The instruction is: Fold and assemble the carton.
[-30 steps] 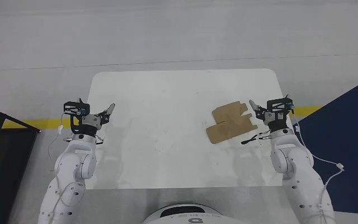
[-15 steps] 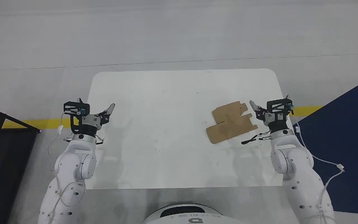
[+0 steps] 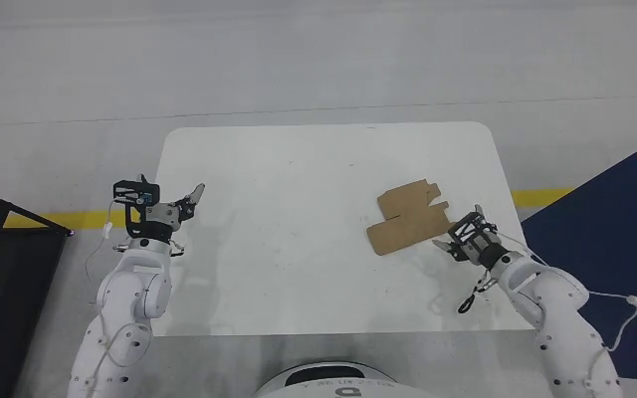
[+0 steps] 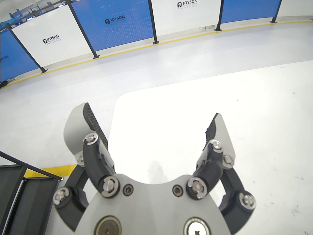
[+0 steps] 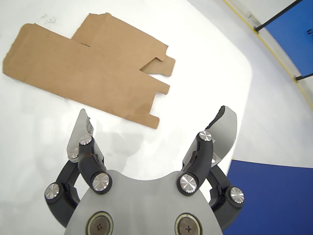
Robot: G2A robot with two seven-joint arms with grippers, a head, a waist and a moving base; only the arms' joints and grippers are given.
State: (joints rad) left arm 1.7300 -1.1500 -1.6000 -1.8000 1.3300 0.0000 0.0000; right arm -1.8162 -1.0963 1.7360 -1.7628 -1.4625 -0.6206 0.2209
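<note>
Flat brown carton blank (image 3: 410,217) lies unfolded on the white table (image 3: 289,289), toward its right side. I have the right gripper (image 5: 153,111) low, just beside the blank's near corner, fingers spread, not touching it. The forearm angles in from the table's right front. I read the left gripper (image 4: 151,111) at the table's left edge, well apart from the blank, fingers spread and empty.

Flat brown carton (image 3: 408,217) on white table (image 3: 299,289), right half, unfolded. Right gripper (image 3: 458,237) just beside carton's near right corner, fingers spread, nothing held. Left gripper (image 3: 191,199) over table's left edge, well apart from carton, fingers spread.
</note>
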